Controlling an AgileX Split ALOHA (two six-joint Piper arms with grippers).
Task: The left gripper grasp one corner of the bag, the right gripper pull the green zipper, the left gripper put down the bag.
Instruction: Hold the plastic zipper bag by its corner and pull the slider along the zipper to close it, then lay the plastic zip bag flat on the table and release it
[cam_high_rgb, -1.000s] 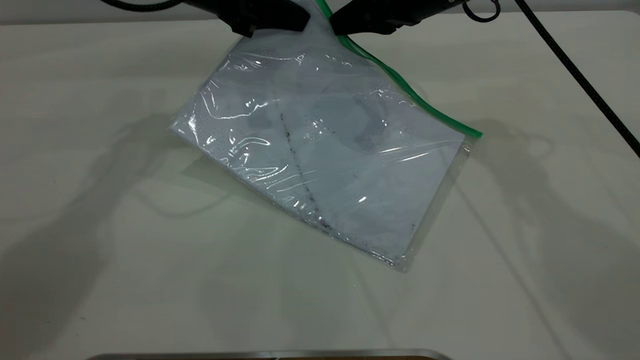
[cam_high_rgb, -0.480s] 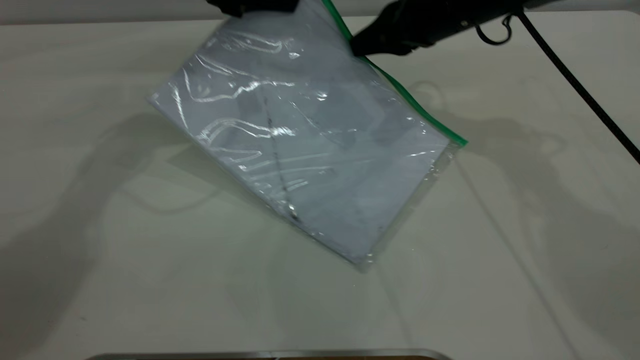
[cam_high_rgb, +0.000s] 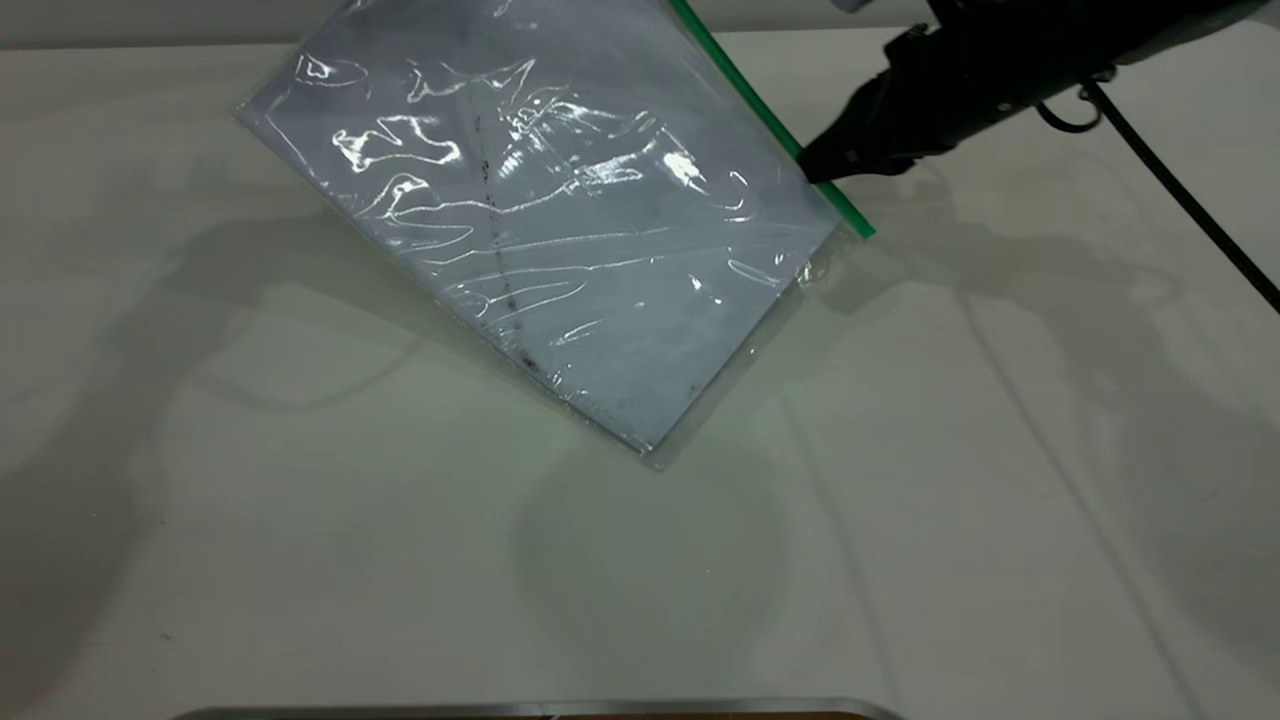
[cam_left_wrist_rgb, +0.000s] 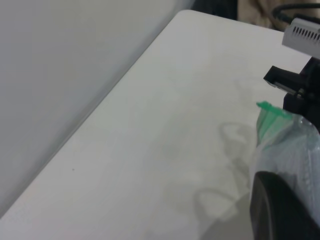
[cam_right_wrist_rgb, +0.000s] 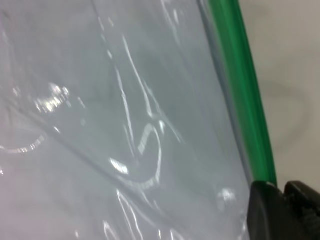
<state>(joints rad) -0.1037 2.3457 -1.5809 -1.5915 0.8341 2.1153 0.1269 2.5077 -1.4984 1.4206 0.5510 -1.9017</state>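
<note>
The bag, clear with white paper and a dark smudge line inside, hangs tilted above the table, its top cut off by the exterior view's upper edge. My left gripper is out of the exterior view above. In the left wrist view one of its fingers presses against the bag's plastic. My right gripper is shut on the green zipper close to its lower end. In the right wrist view its fingertips close on the green strip.
The white table lies under the bag, which casts a shadow on it. The right arm's black cable runs across the back right. A metal edge lies along the front. A grey wall borders the table in the left wrist view.
The bag has risen and swung up and left. My right gripper has slid down the green zipper from near the top to its lower end. My left gripper has left the exterior view upward.
</note>
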